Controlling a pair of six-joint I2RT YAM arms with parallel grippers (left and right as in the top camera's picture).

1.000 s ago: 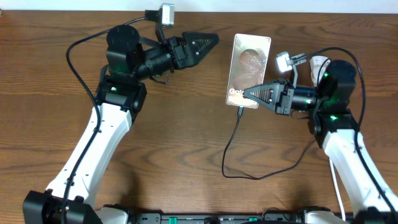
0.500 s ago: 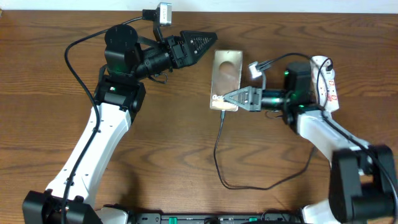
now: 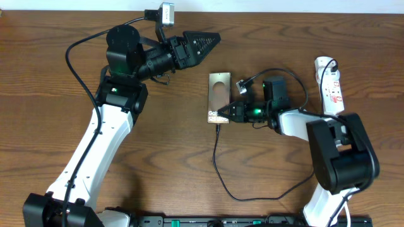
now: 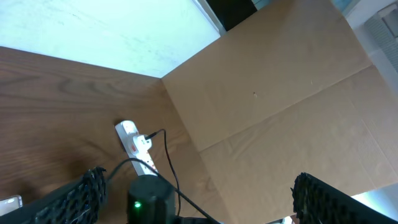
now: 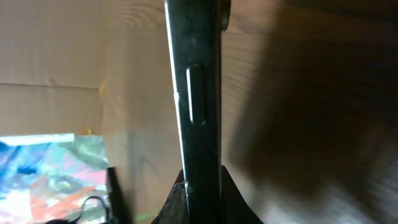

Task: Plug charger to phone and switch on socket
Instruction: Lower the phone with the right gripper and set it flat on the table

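Note:
The phone [image 3: 219, 94] is near mid-table in the overhead view, looking narrow, with white text at its near end. My right gripper [image 3: 230, 114] is shut on its near right corner. In the right wrist view the phone [image 5: 200, 93] shows edge-on as a dark bar with a side button, pinched between the right gripper [image 5: 200, 190] fingers. The charger [image 3: 216, 161], a thin black cable, meets the phone's near edge and loops down toward the right. The socket [image 3: 331, 85] lies at the far right and also shows as the socket [image 4: 133, 140]. My left gripper [image 3: 206, 42] hovers open up left of the phone, holding nothing.
The right arm [image 3: 334, 148] is folded back over the right side of the table, close to the socket. A brown cardboard panel [image 4: 280, 106] stands beyond the table's far right edge. The left arm [image 3: 110, 120] reaches across the left half.
The right gripper has carried the phone left and toward mid-table, and the phone now looks narrower. The charger cable trailed along with it. The left arm has stayed put.

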